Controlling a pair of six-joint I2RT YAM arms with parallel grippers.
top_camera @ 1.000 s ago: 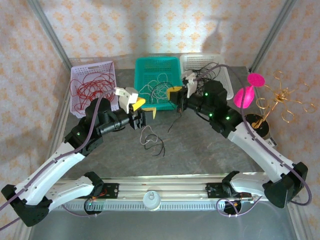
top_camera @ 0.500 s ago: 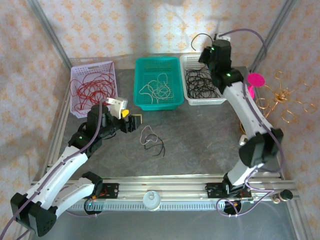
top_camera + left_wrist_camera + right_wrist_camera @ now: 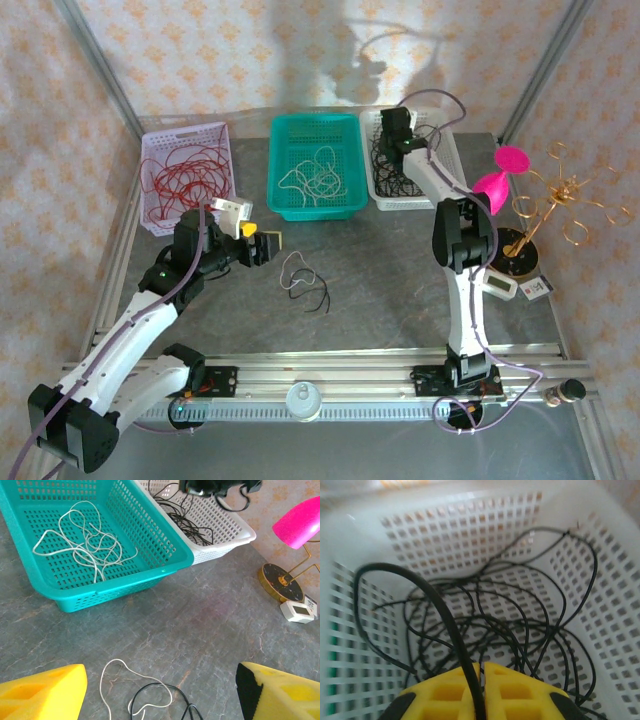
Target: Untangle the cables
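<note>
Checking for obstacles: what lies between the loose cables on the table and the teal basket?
Only bare table, seen in the top and left wrist views.

My right gripper leaves the middle of the table, where it hung at the teal basket's near rim. It swings high and comes down into the white basket at the far right corner, bringing the black cable between its pads. My left gripper draws back toward the left edge and spreads a little wider.

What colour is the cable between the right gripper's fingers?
Black; the cable shows best in the right wrist view.
</note>
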